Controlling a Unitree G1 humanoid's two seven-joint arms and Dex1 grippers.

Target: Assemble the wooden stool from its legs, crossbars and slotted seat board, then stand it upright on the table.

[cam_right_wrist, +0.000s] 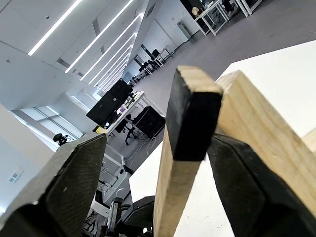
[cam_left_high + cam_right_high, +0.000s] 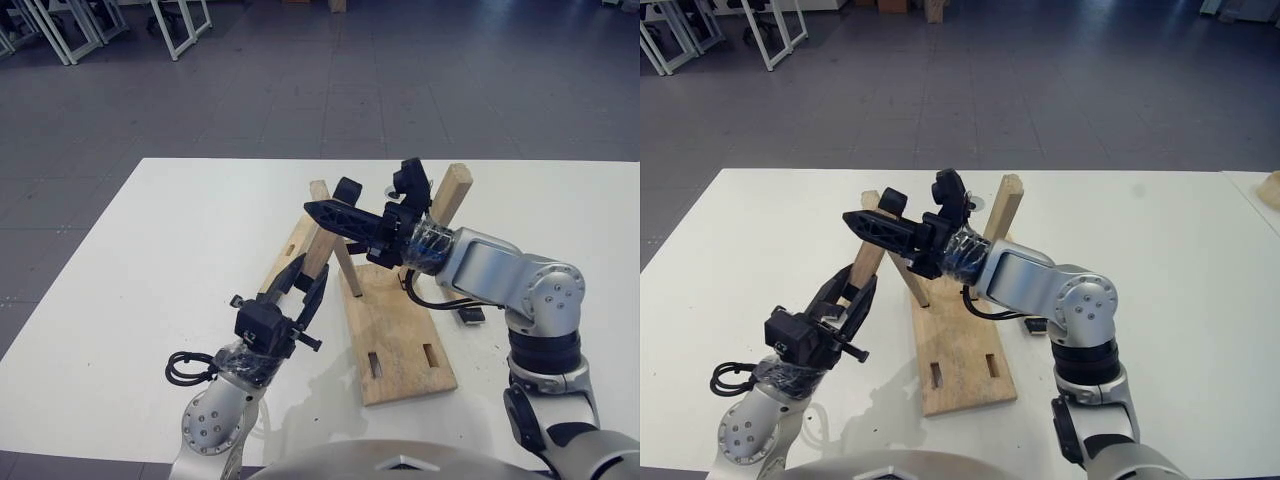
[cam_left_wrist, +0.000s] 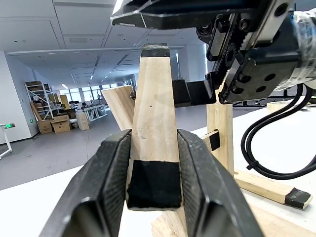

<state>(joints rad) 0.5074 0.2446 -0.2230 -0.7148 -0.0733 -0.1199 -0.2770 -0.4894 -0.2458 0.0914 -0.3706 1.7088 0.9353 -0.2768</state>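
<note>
The slotted seat board (image 2: 398, 335) lies flat on the white table (image 2: 170, 230). A pale wooden leg (image 2: 319, 238) slants up from the board's far left end. My left gripper (image 2: 310, 272) is shut on the near end of a separate black-ended bar, and in the left wrist view the fingers (image 3: 111, 182) press both sides of the bar (image 3: 154, 108). My right gripper (image 2: 326, 198) is open around that bar's black-capped far end, with a gap on one side. A second leg (image 2: 449, 198) leans up behind the right wrist.
Another wooden bar (image 2: 283, 256) lies on the table left of the board. A black-ended wooden bar (image 2: 468, 316) rests on the table to the board's right. White frame stands (image 2: 180, 20) are on the floor far behind the table.
</note>
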